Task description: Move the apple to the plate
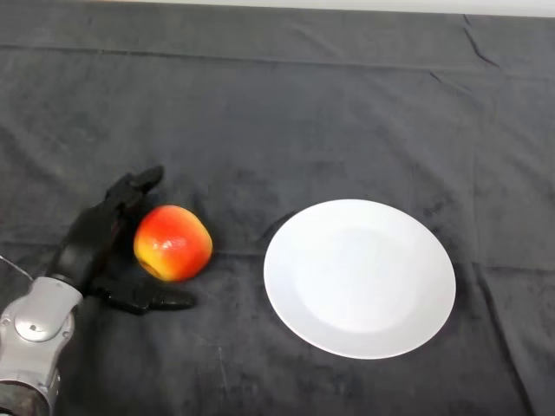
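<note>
A red and yellow apple [173,243] rests on the dark cloth at the left of the head view. My left hand [91,238] sits right beside it on its left, palm facing the apple. The fingers [130,189] reach past the apple's far side and the thumb [152,300] lies along its near side, both fairly straight and not closed on it. A white round plate [360,277], with nothing on it, lies to the right of the apple, a short gap between them.
The table is covered by a dark wrinkled cloth [303,113]. My silver-grey forearm [35,338] comes in from the lower left corner.
</note>
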Robot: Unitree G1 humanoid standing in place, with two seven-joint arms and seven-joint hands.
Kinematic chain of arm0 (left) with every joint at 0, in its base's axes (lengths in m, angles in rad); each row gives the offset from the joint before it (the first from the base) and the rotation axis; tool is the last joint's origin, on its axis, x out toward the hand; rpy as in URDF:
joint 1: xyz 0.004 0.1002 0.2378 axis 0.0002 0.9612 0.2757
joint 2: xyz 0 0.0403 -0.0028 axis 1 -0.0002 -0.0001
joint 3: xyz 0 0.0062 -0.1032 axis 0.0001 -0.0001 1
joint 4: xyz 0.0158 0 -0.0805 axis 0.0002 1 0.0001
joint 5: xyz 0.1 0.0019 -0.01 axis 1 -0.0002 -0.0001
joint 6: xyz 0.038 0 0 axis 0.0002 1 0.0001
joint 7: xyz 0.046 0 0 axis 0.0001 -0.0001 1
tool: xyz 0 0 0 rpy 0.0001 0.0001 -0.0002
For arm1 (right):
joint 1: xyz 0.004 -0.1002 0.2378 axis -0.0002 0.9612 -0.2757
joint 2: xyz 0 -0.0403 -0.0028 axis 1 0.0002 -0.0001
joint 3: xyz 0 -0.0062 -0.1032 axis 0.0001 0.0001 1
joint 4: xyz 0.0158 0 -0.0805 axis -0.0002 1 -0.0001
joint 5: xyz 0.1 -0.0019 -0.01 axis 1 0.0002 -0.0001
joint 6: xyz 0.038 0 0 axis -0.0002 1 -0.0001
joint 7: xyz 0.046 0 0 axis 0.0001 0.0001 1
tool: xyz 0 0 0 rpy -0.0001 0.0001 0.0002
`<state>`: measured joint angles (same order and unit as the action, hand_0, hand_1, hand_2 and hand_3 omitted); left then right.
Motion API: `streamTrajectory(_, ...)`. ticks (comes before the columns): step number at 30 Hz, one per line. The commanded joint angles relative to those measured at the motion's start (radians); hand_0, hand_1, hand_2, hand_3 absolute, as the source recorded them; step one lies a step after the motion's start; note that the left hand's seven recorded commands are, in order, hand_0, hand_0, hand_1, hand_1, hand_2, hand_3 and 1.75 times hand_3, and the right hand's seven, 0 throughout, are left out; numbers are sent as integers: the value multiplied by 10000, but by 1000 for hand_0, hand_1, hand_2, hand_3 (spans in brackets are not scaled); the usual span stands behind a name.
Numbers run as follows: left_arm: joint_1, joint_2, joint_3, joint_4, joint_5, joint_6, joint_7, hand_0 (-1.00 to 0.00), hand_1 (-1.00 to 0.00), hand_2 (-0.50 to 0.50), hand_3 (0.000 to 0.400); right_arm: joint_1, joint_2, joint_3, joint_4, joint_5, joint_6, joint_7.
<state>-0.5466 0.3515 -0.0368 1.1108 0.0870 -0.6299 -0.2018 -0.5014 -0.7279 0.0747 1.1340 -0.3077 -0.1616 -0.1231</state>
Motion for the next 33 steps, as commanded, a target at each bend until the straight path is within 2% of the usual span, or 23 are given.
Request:
streamTrajectory(1,-107,-80,-665,113,407,80,-199,-1000,-965,-18,400,678,389,179,228,-141,121,137)
streamTrajectory(5,-186,-66,-764,134,532,134,-51,-1000,-1000,0,400,676,389,180,232,-141,120,137)
streamTrajectory(14,-381,-87,-905,140,718,195,308,-1000,-1000,0,400,673,389,180,238,-143,116,136)
streamTrajectory(22,-1021,-225,-1011,119,844,327,583,-1000,-1000,0,400,670,389,180,244,-145,113,135)
streamTrajectory(33,-1648,-469,-1301,72,1158,10,1016,-1000,-1000,0,400,663,389,182,257,-147,106,134)
